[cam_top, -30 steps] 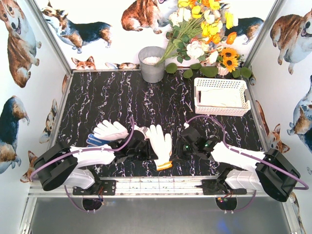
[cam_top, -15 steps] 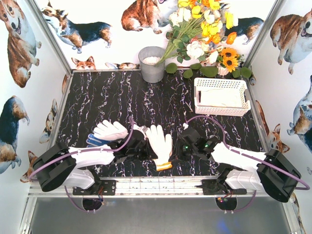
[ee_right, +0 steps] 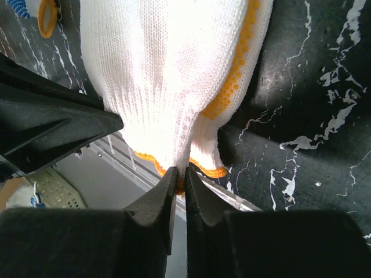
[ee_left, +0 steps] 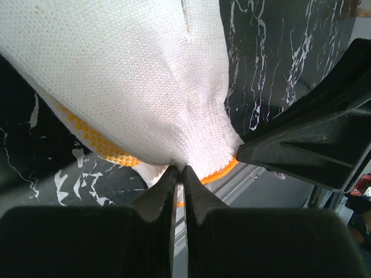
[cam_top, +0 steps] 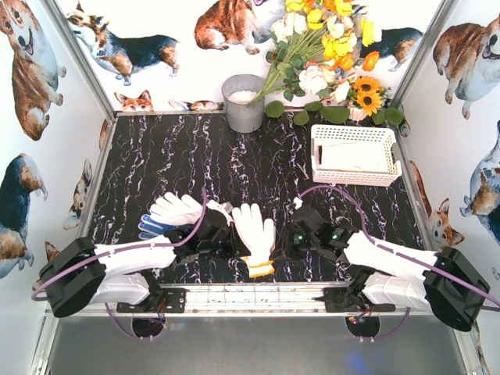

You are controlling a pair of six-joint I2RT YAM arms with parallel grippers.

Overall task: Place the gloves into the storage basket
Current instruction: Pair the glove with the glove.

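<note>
My left pincer is clenched on the cuff of a white knit glove, its tips pinching the fabric at the orange hem. My right pincer is clamped on the same cuff from the other side, so the glove sits between the two. It is white, with yellow-orange grip dots underneath. Its long axis runs away from both pincers over the counter, fingers far, cuff near. The storage basket stands well beyond the right pincer, farther back and to its right.
</note>
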